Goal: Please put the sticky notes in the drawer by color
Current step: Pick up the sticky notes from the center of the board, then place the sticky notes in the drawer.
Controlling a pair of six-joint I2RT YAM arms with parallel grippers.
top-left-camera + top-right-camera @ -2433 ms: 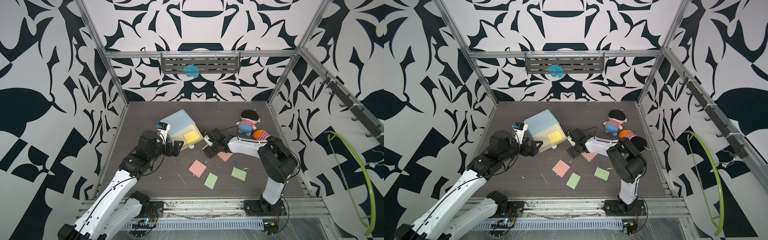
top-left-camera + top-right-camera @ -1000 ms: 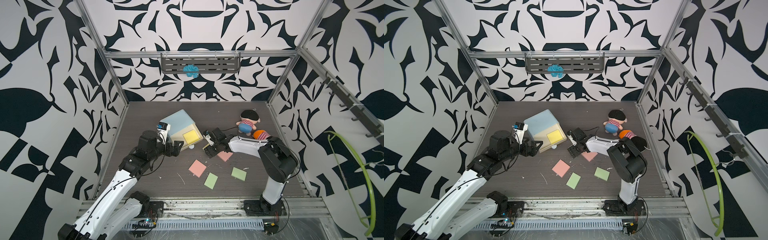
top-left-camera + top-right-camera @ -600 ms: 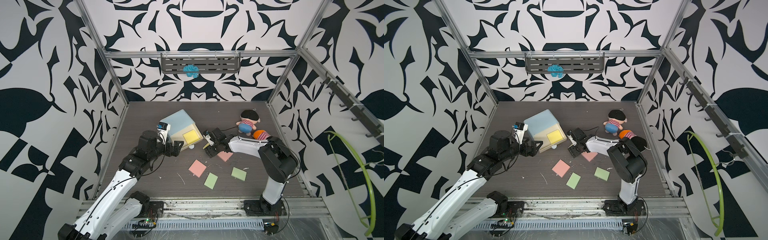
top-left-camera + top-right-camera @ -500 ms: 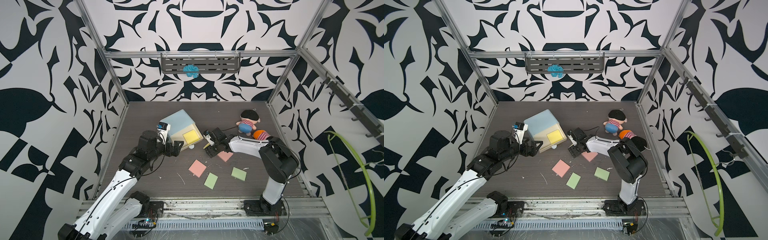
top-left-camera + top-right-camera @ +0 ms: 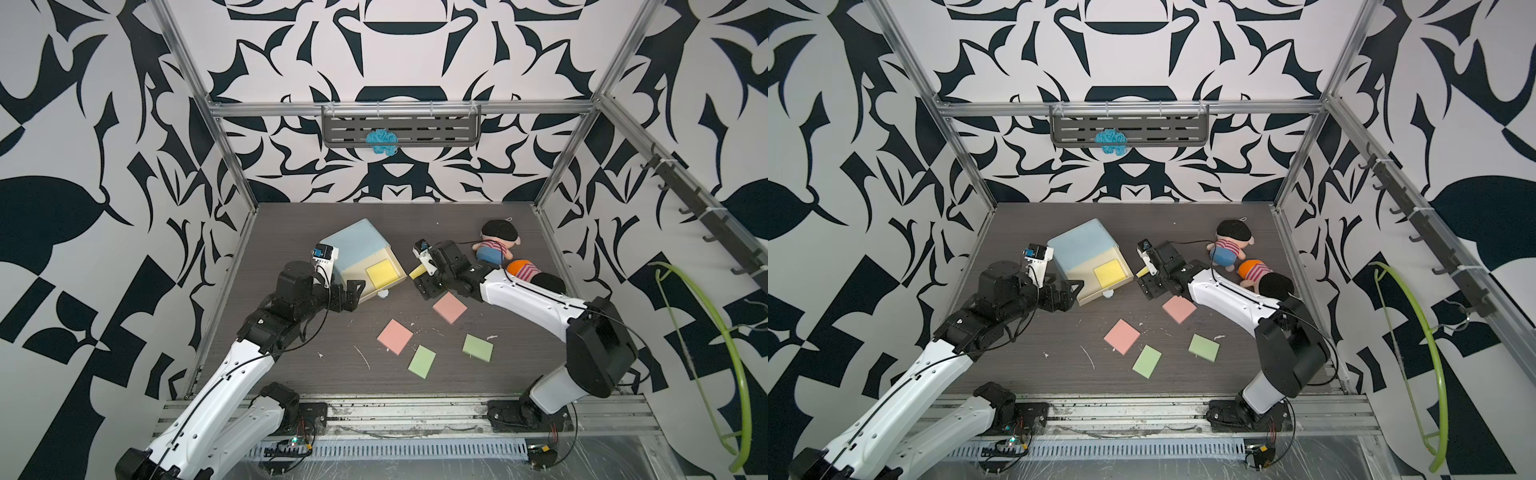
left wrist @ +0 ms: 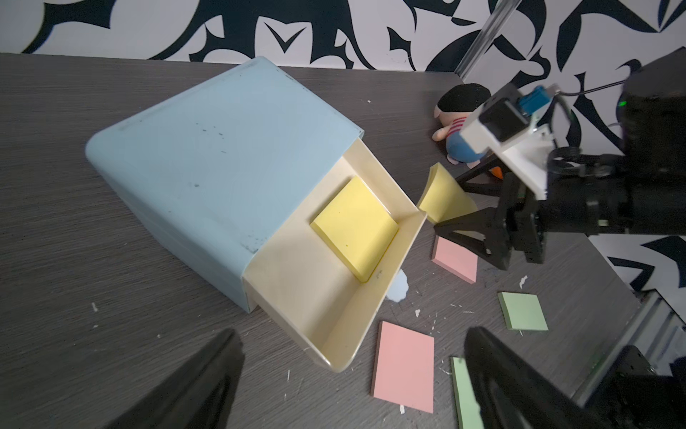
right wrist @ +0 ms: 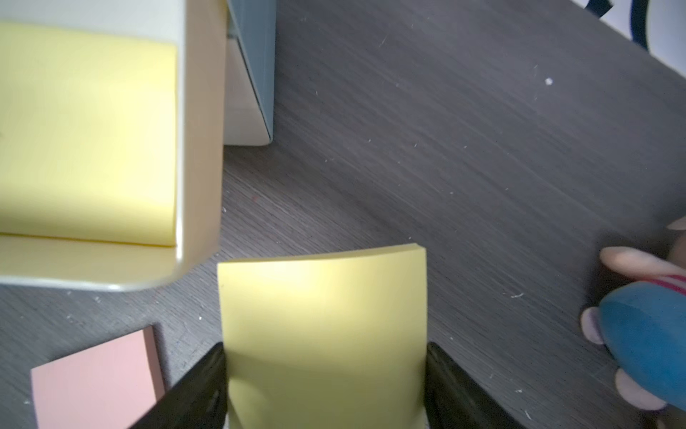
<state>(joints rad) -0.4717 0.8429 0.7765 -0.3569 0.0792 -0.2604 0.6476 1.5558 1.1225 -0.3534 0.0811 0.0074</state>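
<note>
The pale blue drawer (image 5: 357, 245) chest stands at the left centre, its top cream tray pulled out with one yellow pad (image 5: 379, 274) inside. My right gripper (image 7: 324, 353) is shut on a second yellow pad (image 7: 323, 315), pinching its two side edges so it bows. It holds the pad just right of the open tray (image 6: 386, 297). My left gripper (image 6: 352, 345) hangs open and empty at the tray's front corner. On the table lie two pink pads (image 5: 450, 307) (image 5: 395, 336) and two green pads (image 5: 422, 361) (image 5: 478, 348).
Two plush dolls (image 5: 496, 245) (image 5: 528, 272) lie behind the right arm. A wall rack with a blue tuft (image 5: 382, 141) hangs at the back. A green hoop (image 5: 706, 353) hangs on the right wall. Small paper scraps dot the table.
</note>
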